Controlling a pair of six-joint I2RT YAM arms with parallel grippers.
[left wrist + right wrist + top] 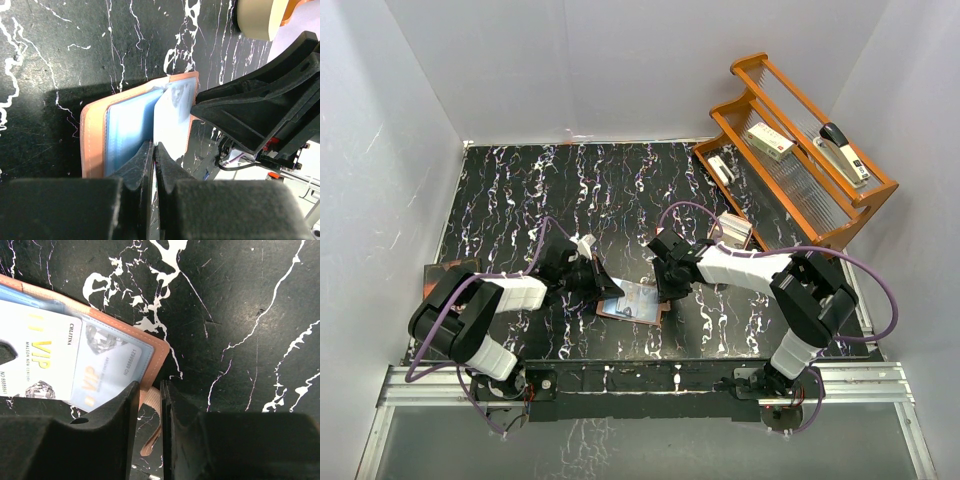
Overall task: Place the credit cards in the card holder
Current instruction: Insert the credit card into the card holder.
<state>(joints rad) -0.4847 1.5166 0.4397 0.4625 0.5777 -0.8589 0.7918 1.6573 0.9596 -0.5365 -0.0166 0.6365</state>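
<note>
The reddish-brown card holder (632, 303) lies open on the black marbled table between my two grippers. My left gripper (155, 150) is shut on the edge of a white VIP credit card (172, 117) that reaches over the holder's (92, 135) clear pocket. In the right wrist view this card (42, 357) lies at the left, and a second VIP card (107, 365) shows bluish under the clear pocket. My right gripper (151, 390) stands at the holder's (159, 347) corner, its jaws narrow with the snap tab (154, 412) pinched between them.
An orange wooden rack (800, 150) with a stapler (845, 152) and small boxes stands at the back right. A dark booklet (445, 268) lies by the left wall. A tan and white box-like thing sits by the foot of the rack. White walls enclose the table.
</note>
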